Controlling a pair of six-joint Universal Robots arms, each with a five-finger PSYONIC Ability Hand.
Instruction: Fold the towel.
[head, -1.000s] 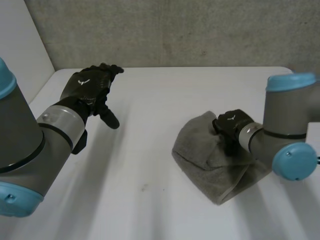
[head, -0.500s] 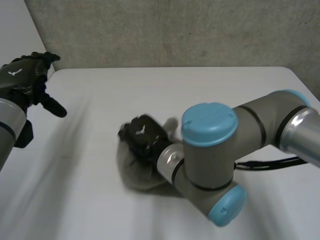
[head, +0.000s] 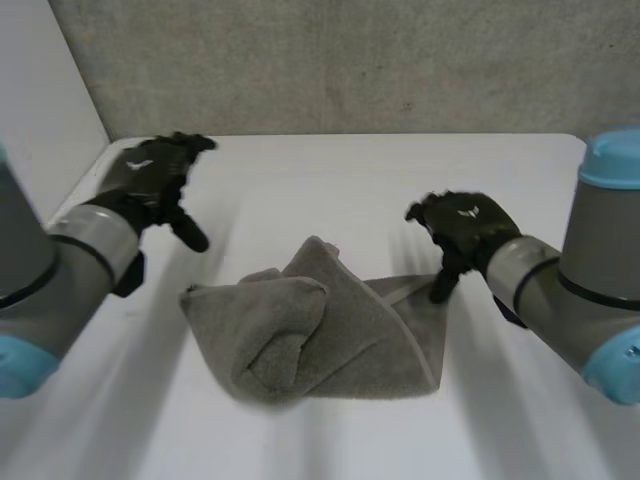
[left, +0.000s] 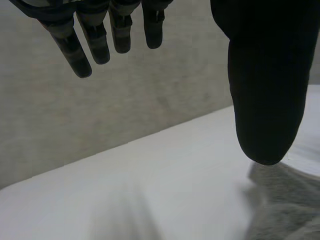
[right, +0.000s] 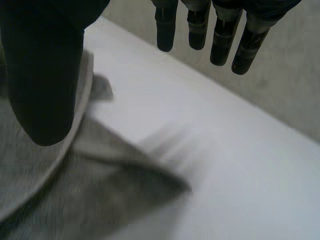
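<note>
- The grey terry towel now lies in the middle of the white counter as a loose, lumpy heap. One rolled bulge sits at its near-left side and a flatter flap runs out towards the right arm.
- A second ago the towel sat well off to the right, bunched under the black right hand. Half a second ago that arm was sweeping it across, and it has since been dropped in the centre.
- The right hand has come off the cloth and hovers over the towel's right edge. Its fingers hang straight and spread, with nothing between them and the thumb, so the hand has hold of nothing. I cannot tell whether the thumb tip touches the towel's hem just under it.
- The black left hand has swung back from further out and now hovers over bare counter, beyond the towel's far-left corner and apart from it. Its fingers are straight and relaxed and it carries nothing. In the left wrist view only a corner of the towel lies beyond its thumb.
- For the task, the move looks like a repositioning, not a fold. The towel is now between both arms and within reach of each, but it is more rumpled than flat.
- I judge that it needs spreading or a clean edge picked out before any proper fold can be laid, so the folding itself is barely begun.
</note>
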